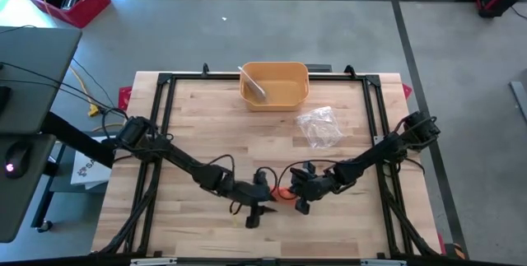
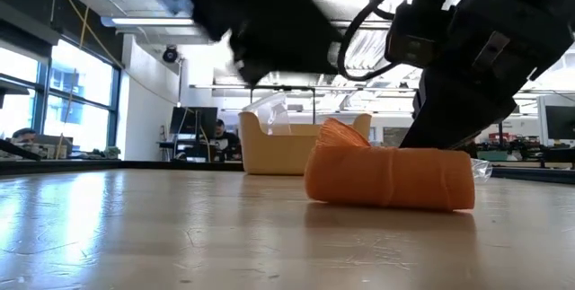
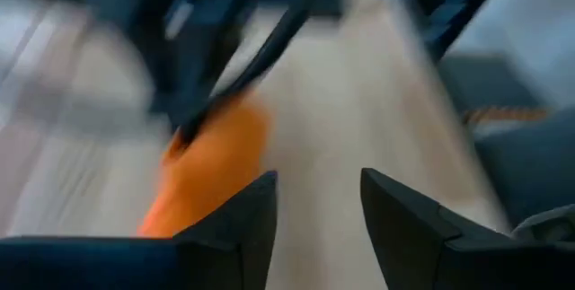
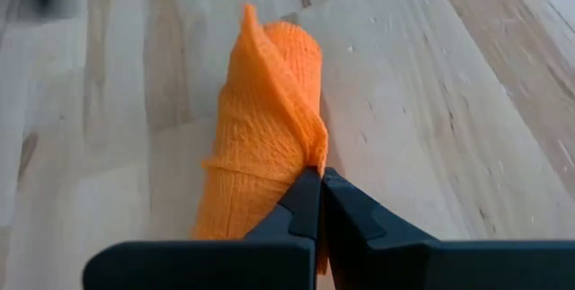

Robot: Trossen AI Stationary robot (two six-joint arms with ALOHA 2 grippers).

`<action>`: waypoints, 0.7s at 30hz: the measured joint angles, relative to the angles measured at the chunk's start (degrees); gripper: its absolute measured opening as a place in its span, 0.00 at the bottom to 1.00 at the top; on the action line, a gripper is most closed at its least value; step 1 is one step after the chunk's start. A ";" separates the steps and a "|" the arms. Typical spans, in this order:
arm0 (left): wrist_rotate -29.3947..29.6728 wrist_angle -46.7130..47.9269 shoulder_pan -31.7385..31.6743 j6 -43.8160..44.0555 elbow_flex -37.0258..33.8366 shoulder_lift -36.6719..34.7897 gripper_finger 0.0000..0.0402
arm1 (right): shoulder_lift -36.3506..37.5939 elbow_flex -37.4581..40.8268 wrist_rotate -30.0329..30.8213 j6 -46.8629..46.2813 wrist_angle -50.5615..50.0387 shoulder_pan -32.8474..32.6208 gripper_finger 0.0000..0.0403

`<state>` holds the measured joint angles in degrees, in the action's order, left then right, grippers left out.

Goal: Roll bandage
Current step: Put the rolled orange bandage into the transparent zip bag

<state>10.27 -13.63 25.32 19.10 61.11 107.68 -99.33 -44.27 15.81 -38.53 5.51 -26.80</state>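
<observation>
Pinching the orange bandage (image 4: 269, 137), right gripper (image 4: 319, 191); left gripper (image 3: 319, 205) spread beside; bin (image 1: 274, 85) behind.

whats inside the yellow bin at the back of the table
The yellow bin holds a pale, slim object leaning against its left wall in the high view. Nothing else shows on its floor; the low view sees its outer wall and the pale object sticking up above the rim.

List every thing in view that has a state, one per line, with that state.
Orange bandage: rolled up, lying on its side on the table, loose edge sticking up.
Right gripper: shut, pinching the bandage's edge.
Left gripper: open, holding nothing, beside the bandage.
Yellow bin: upright at the table's far edge, something pale inside.
Clear plastic wrapper: crumpled, lying near the bin.
</observation>
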 joint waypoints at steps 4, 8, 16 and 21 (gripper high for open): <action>-1.59 -9.35 -0.48 -3.41 0.10 4.18 0.32 | 0.00 0.00 -0.35 1.24 -0.40 0.19 0.00; 4.73 -11.37 -1.94 -3.77 0.02 8.25 0.28 | 0.00 0.00 -1.49 2.48 -0.46 0.19 0.05; 6.30 -13.01 -2.87 -1.36 0.20 12.45 0.26 | 2.12 -0.02 -5.05 6.05 -7.20 1.28 0.35; 6.44 -12.57 -2.43 -1.32 0.21 12.45 0.26 | 9.55 0.02 -7.07 8.76 -16.24 2.57 0.49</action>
<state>16.71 -26.20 22.90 17.78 61.32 120.14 -89.78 -44.25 8.75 -29.77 -10.72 -24.23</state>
